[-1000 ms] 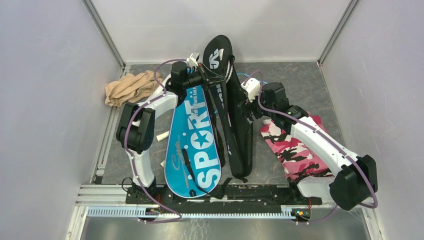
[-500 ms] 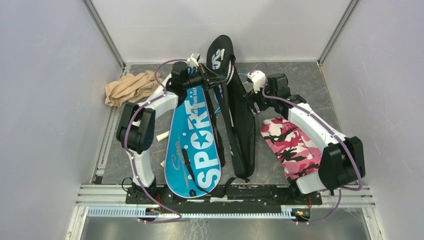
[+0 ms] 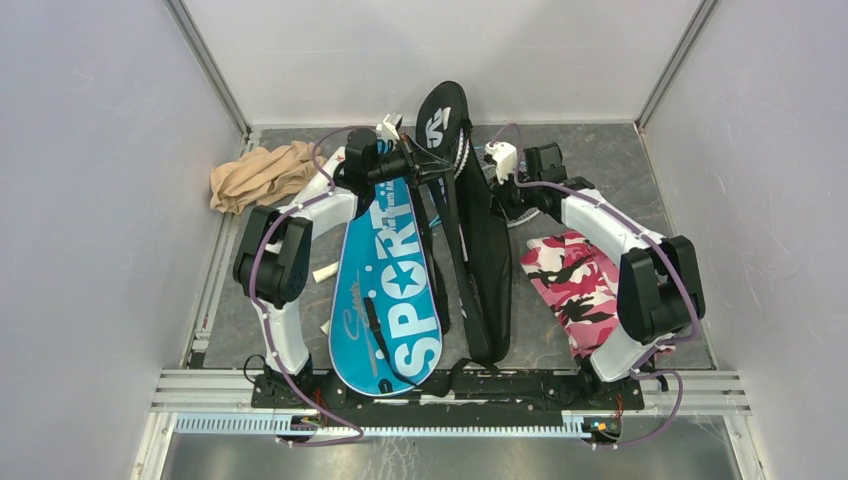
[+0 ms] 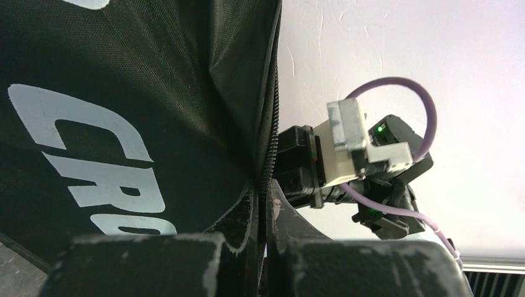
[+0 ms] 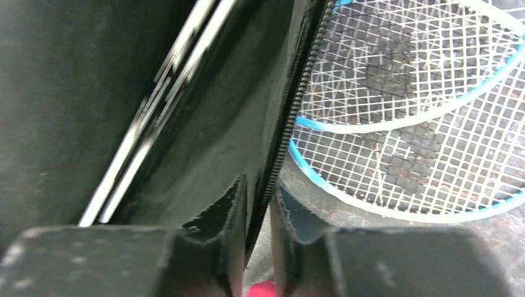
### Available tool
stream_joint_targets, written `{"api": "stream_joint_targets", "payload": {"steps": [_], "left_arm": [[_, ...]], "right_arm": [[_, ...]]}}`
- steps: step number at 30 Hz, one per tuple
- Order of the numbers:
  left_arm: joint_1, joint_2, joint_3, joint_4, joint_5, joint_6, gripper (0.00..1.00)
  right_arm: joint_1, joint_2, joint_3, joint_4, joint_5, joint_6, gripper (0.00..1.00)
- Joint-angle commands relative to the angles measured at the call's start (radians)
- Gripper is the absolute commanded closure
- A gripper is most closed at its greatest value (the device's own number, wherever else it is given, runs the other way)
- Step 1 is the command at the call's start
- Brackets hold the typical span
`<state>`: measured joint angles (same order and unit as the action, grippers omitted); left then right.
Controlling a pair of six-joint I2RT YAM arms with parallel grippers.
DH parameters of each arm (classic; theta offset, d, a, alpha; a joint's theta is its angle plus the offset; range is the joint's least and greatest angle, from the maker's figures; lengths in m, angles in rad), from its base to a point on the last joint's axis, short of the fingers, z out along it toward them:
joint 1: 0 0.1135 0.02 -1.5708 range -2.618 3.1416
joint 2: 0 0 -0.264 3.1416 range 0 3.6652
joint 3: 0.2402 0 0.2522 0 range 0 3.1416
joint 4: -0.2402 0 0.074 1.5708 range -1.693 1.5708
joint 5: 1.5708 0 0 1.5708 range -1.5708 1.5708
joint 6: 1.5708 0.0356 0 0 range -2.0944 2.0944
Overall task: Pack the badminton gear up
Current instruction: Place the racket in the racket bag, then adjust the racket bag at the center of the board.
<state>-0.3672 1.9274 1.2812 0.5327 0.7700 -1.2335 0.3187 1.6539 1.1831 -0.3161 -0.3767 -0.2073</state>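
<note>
My right gripper (image 5: 259, 204) has moved further back along the black cover (image 3: 482, 250) and now pinches its zipper edge. My left gripper (image 4: 262, 207) still pinches it too.

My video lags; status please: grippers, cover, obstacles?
Left gripper shut on black cover's zipper edge. Right gripper pinching same edge. Racket heads lie just beside it.

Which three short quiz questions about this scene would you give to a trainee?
1. True or false: the blue SPORT cover lies left of the black cover.
2. Fill in: in the right wrist view, the racket frame is white and ___.
3. The left pincer grips: A the blue SPORT cover, B the black cover, C the racket.
Key: 1 true; 2 blue; 3 B.
</note>
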Motion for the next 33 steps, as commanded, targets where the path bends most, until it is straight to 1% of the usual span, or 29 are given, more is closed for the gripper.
{"api": "stream_joint_targets", "payload": {"steps": [1,3,4,6,10,16,20,25,29,32,33], "left_arm": [[-0.005,-0.1,0.001,0.063,0.02,-0.003,0.98],[-0.007,-0.124,0.0,-0.001,-0.007,0.041,0.98],[-0.009,-0.136,0.002,-0.038,-0.029,0.069,0.98],[-0.023,-0.161,0.01,-0.114,-0.056,0.137,0.96],[-0.052,-0.195,0.02,-0.222,-0.096,0.237,0.9],[-0.071,-0.225,0.031,-0.287,-0.119,0.343,0.82],[-0.073,-0.236,0.039,-0.327,-0.113,0.437,0.74],[-0.074,-0.276,0.039,-0.402,-0.102,0.613,0.6],[-0.072,-0.346,0.061,-0.535,-0.116,0.858,0.46],[-0.072,-0.409,0.079,-0.637,-0.142,1.054,0.34],[-0.072,-0.43,0.084,-0.665,-0.15,1.126,0.29]], "right_arm": [[-0.012,-0.005,0.117,-0.061,-0.152,-0.051,0.84],[-0.012,0.005,0.194,-0.159,-0.198,-0.103,0.96],[-0.013,0.014,0.238,-0.217,-0.216,-0.133,1.0],[-0.012,0.036,0.319,-0.333,-0.249,-0.193,1.0],[-0.01,0.066,0.401,-0.466,-0.282,-0.266,1.0],[-0.008,0.104,0.484,-0.639,-0.304,-0.394,1.0],[-0.007,0.106,0.493,-0.693,-0.322,-0.451,1.0],[-0.003,0.107,0.474,-0.736,-0.336,-0.507,1.0],[-0.002,0.11,0.472,-0.786,-0.333,-0.574,1.0],[-0.001,0.112,0.467,-0.801,-0.327,-0.594,1.0],[-0.002,0.111,0.466,-0.802,-0.33,-0.598,1.0]]}}
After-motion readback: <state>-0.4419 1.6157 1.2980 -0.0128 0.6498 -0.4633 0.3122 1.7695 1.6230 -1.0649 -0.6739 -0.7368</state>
